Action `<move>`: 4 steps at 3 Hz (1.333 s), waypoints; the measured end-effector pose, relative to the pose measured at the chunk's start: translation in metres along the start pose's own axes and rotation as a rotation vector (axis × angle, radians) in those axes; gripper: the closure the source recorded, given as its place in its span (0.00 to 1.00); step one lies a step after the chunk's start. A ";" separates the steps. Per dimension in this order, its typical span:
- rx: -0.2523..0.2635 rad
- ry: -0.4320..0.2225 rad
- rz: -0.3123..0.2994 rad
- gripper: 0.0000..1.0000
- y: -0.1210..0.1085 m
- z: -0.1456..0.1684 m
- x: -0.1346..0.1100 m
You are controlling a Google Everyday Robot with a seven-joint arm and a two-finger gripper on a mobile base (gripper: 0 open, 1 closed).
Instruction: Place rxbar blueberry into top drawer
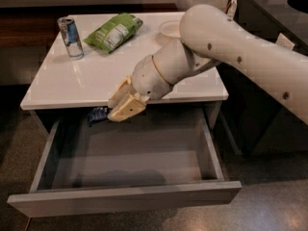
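While the arm (231, 52) reaches in from 2 o'clock, the gripper (118, 109) hangs just past the front edge of the white table (82, 78), over the rear left part of the open top drawer (125, 198). Its tan fingers (126, 110) are clenched on one end of the rxbar blueberry (97, 115). The bar juts toward 9 o'clock above the grey drawer interior. From the gripper, a silver-blue can (70, 37) stands upright at 10 o'clock. A green chip bag (114, 30) lies at 12 o'clock. A shallow white dish (169, 29) sits at 1 o'clock, partly hidden by the arm.
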State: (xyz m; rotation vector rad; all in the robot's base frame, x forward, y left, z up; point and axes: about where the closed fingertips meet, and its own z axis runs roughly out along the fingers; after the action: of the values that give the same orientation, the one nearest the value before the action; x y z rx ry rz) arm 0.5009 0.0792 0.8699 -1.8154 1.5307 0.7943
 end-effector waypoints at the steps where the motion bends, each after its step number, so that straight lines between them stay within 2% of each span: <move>1: -0.021 0.015 -0.002 1.00 0.023 0.005 0.021; 2: -0.014 0.057 0.010 1.00 0.040 0.010 0.059; 4: 0.014 0.142 0.058 1.00 0.053 0.001 0.120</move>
State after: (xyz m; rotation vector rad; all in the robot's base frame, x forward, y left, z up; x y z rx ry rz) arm 0.4654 0.0002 0.7714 -1.8590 1.6807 0.6923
